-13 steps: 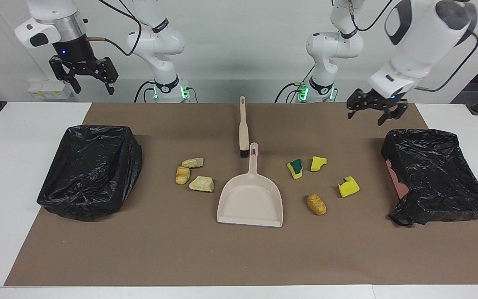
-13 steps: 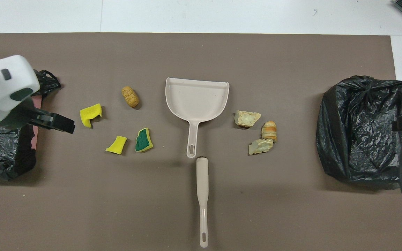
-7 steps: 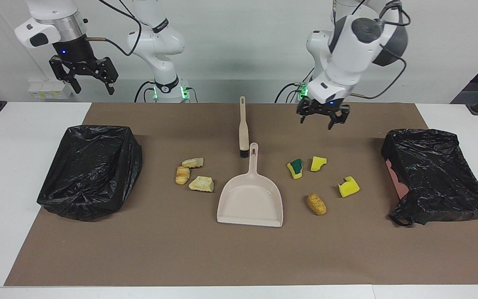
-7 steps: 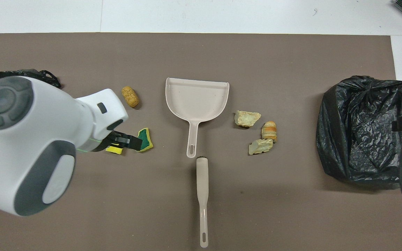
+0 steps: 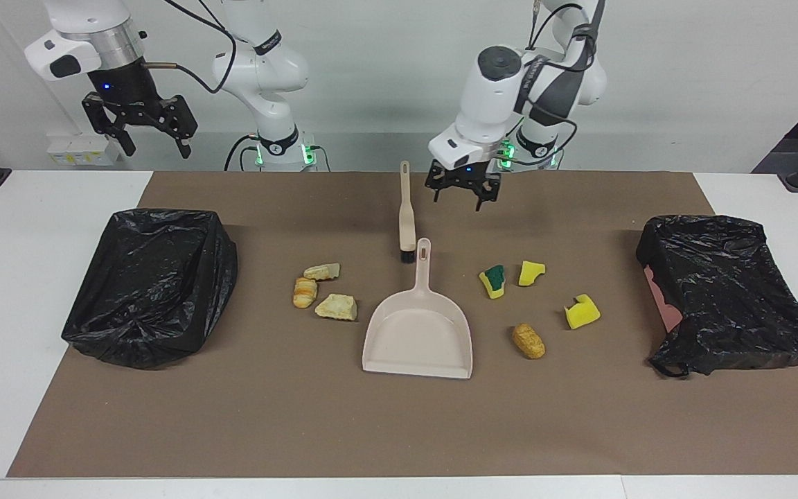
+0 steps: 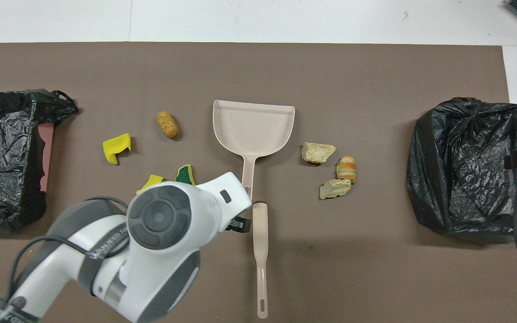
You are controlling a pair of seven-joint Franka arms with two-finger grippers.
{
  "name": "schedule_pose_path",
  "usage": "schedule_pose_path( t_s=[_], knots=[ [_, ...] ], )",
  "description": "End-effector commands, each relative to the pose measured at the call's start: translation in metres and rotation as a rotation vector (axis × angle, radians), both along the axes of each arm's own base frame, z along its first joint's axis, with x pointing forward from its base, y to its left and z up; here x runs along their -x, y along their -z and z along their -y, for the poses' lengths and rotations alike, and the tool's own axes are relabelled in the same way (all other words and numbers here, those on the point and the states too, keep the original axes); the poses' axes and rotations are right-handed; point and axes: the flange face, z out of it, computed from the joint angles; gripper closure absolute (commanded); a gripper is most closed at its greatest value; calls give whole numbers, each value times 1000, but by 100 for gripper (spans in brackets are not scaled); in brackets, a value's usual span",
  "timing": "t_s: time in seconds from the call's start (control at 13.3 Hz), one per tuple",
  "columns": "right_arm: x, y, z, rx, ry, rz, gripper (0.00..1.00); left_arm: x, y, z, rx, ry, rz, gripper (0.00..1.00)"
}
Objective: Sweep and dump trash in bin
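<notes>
The trash lies on the brown mat around the beige dustpan (image 5: 418, 331): three bread-like chunks (image 5: 321, 271) toward the right arm's end, and yellow and green sponge pieces (image 5: 492, 281) plus a brown potato-like lump (image 5: 528, 341) toward the left arm's end. The brush (image 5: 406, 211) lies nearer the robots than the dustpan, with its bristles by the dustpan's handle. My left gripper (image 5: 458, 200) hangs open and empty well above the mat, beside the brush handle. My right gripper (image 5: 155, 143) waits open, high over the table's edge near a black-bagged bin (image 5: 153, 284).
A second black-bagged bin (image 5: 724, 291), with a pink wall showing, stands at the left arm's end of the mat. White table borders the mat (image 6: 285, 67) on three sides. In the overhead view the left arm (image 6: 159, 242) covers part of the sponge pieces.
The left arm has swung from over the bin at its end of the table toward the middle, and its gripper now hangs beside the brush handle. The right arm has not moved.
</notes>
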Motion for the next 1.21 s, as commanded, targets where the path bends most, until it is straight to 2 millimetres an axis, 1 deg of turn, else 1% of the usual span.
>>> schedule_pose_path(
  t_s=[0.0,0.08,0.15,0.23,0.38,0.45,0.75,1.13],
  knots=[
    [1,-2,0,2,-17,3,0,44,39,19,18,-18,21,0],
    [1,-2,0,2,-17,3,0,62,49,30,11,7,16,0],
    [1,-2,0,2,-17,3,0,72,63,37,1,12,7,0],
    [1,-2,0,2,-17,3,0,89,74,46,-4,6,1,0],
    [1,-2,0,2,-17,3,0,106,84,52,-1,-11,2,0],
    [1,-2,0,2,-17,3,0,115,92,58,-14,0,-7,0],
    [1,-2,0,2,-17,3,0,116,96,60,-21,-7,-12,0],
    [1,-2,0,2,-17,3,0,116,119,65,-39,-55,-24,0]
  ],
)
